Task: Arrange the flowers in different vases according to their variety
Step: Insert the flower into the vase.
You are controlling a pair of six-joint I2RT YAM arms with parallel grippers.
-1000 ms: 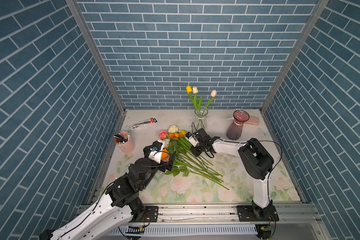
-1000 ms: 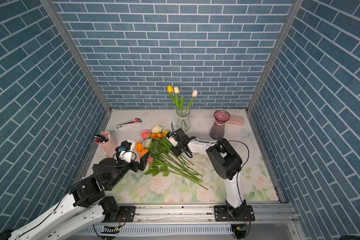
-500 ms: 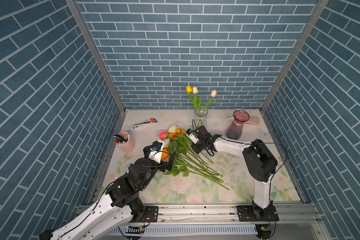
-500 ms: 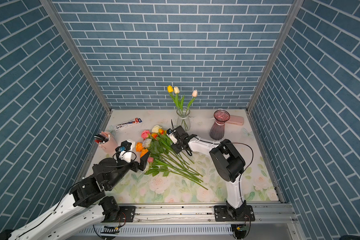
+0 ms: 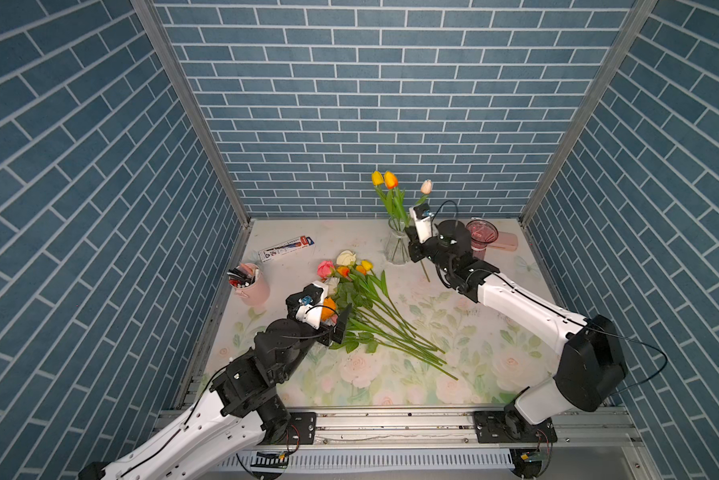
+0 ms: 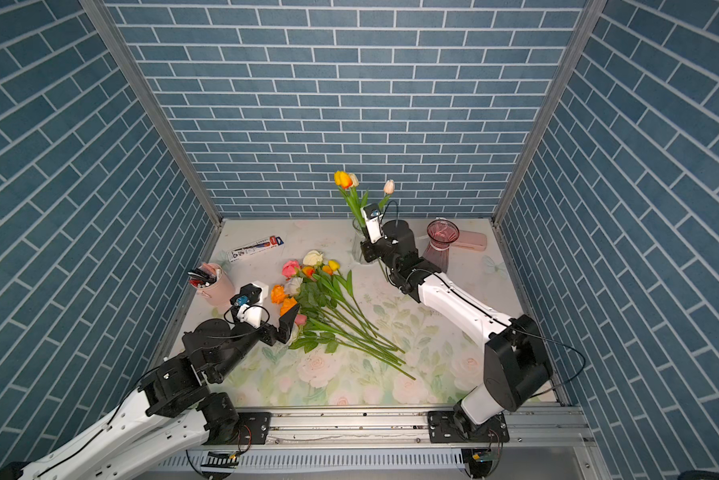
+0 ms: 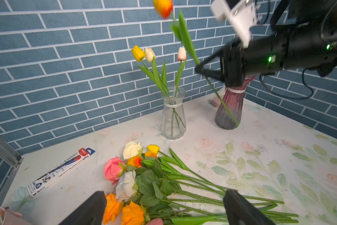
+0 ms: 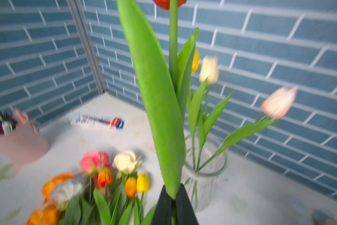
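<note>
Pinches the orange tulip (image 7: pixel 163 6) in the right claw (image 7: pixel 199 67), jaws together on the green stem about midway, head high above the claw, cut end dangling below it and apparently off the worktop (image 5: pixel 495 332).

Judged step: carry across to the clear vase (image 7: pixel 173 113) just beside the claw and set the stem in among the 3 tulips (image 7: pixel 149 54) standing there. To do that well:
- Lift enough to bring the cut end above the narrow rim.
- Centre that end over the mouth and tip the stem nearer upright.
- Lower straight down before letting go.
- Mind the long leaf and the stems crowding the neck. Risks a snag, or a tipped vase, with any sideways push on light glass.
- Steer clear of the purple vase (image 7: pixel 230 109) close behind the claw, with no flower showing in it and probably meant for roses.

Stretches the right arm from the front rail, elbow low, forearm rising toward the back wall, wrist turned to point the claw sideways at the clear vase.

Hovers the left claw (image 7: pixel 164 193) high over the pile of flowers (image 5: pixel 362 299), well apart from the right claw, jaws spread wide and holding nothing. Looks like a mix of roses and tulips there, lying flat on the worktop and not yet sorted.
</note>
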